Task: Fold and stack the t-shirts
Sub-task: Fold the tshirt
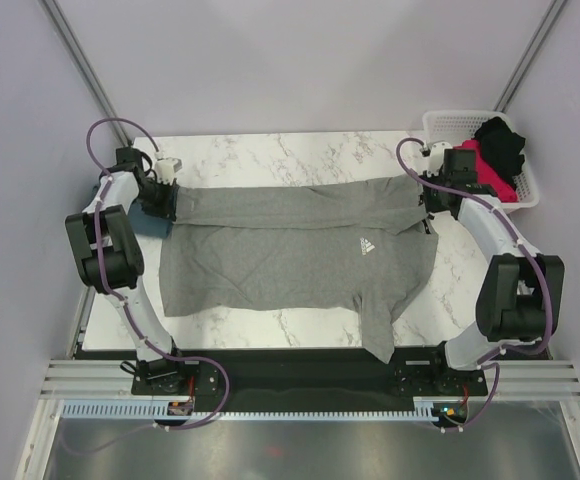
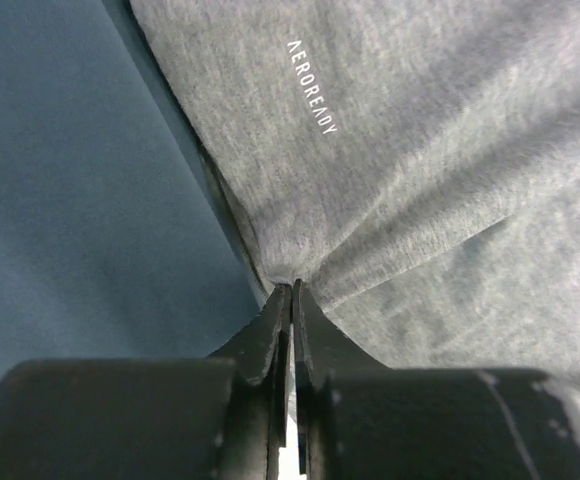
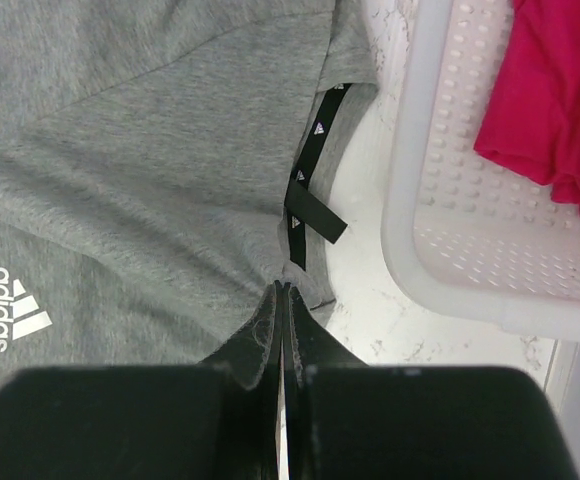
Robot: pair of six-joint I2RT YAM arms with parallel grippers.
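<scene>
Top view: a grey shirt (image 1: 290, 250) lies spread across the middle of a marble table (image 1: 270, 150), logo up, one sleeve hanging off the near edge. Its far part is doubled over in a long band. The left gripper (image 1: 160, 207) sits at the band's left end and the right gripper (image 1: 427, 207) at its right end. A teal shirt (image 1: 153, 227) peeks out under the left end. A basket (image 1: 440, 125) at the far right corner holds a pink shirt (image 1: 485, 165) and a black shirt (image 1: 502, 142).

Left wrist view: the jaws are pressed together on a pinch of grey cloth, with creases fanning out from the tips. The teal shirt fills the left side, touching the grey one.

Right wrist view: the jaws are shut on the grey shirt's edge just beside its black tape (image 3: 305, 190). The white logo (image 3: 15, 310) is at lower left, and the basket is close on the right.

The step looks like a lengthwise fold. To do it well, both arms should move together at equal height, keeping the band taut and its edge straight. The left pinch should carry grey cloth only and not drag the teal shirt, and the right arm should stay off the basket
</scene>
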